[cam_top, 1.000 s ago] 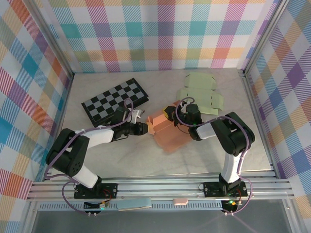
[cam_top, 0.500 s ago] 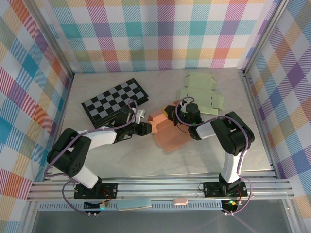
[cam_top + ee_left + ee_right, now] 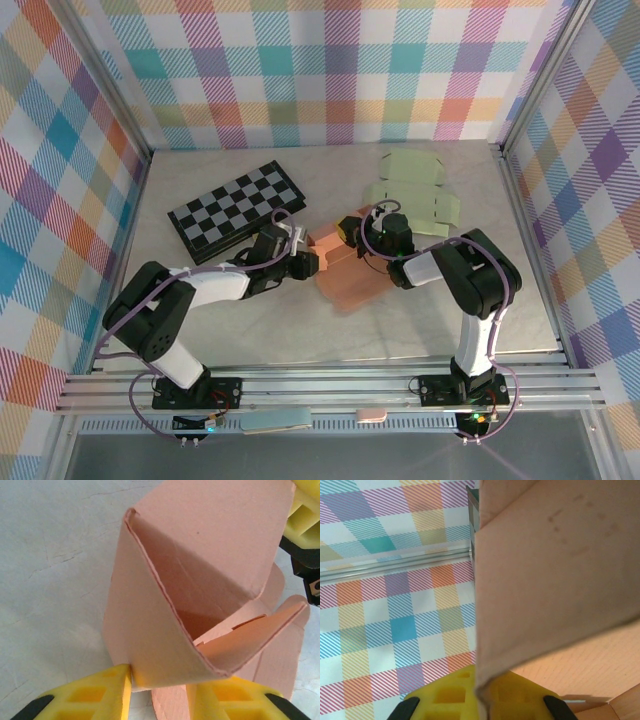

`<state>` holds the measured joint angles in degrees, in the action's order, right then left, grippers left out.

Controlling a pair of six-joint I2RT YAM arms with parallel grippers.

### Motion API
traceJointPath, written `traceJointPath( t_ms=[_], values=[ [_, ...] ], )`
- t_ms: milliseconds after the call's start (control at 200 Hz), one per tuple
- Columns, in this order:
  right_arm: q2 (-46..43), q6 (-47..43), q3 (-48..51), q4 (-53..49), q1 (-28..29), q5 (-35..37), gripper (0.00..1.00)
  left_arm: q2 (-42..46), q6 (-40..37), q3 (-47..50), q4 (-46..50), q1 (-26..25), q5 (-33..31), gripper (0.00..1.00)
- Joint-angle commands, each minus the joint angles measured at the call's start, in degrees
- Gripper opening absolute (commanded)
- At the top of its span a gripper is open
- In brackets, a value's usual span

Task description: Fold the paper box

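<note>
While both YAM arms meet at table ctr, the salmon paper box lies partly folded on the pale marbled table, w/ one wall raised toward the left gripper. On the left wrist cam, that gripper's yellow fingers sit either side of the box's V-shaped corner fold, the one on the view's left touching the wall; whether they actually pinch it can't be told. The right gripper sits at the box's back edge. Its wrist cam shows it clamped on a thin upright panel of the box, w/ a yellow finger on each side of the card edge. A black-and-grey checkerboard lies left of the box, apart from it. Flat pale-green box blanks lie just behind the right gripper, nr the back of the table. Plaid cloth walls ring the cell.
</note>
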<state>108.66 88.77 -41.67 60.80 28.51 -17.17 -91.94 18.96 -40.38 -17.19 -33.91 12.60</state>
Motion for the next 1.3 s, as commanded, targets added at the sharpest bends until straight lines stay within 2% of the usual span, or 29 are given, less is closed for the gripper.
traceJointPath(
  t_ms=[0, 865, 1295],
  values=[
    [1.5, 1.6, 0.5, 2.8, 0.6, 1.3, 0.0, -1.3, 1.1, -2.0, -2.7, -1.0, -4.5, 0.33],
    [2.2, 2.9, 2.6, 2.5, 3.5, 6.4, 0.0, -5.7, 4.2, -6.6, -0.7, -4.1, -16.7, 0.32],
    [2.5, 3.8, 2.0, 1.1, 3.9, 6.7, 0.0, -7.9, 5.9, -9.6, 2.5, -4.7, -20.2, 0.24]
  ],
)
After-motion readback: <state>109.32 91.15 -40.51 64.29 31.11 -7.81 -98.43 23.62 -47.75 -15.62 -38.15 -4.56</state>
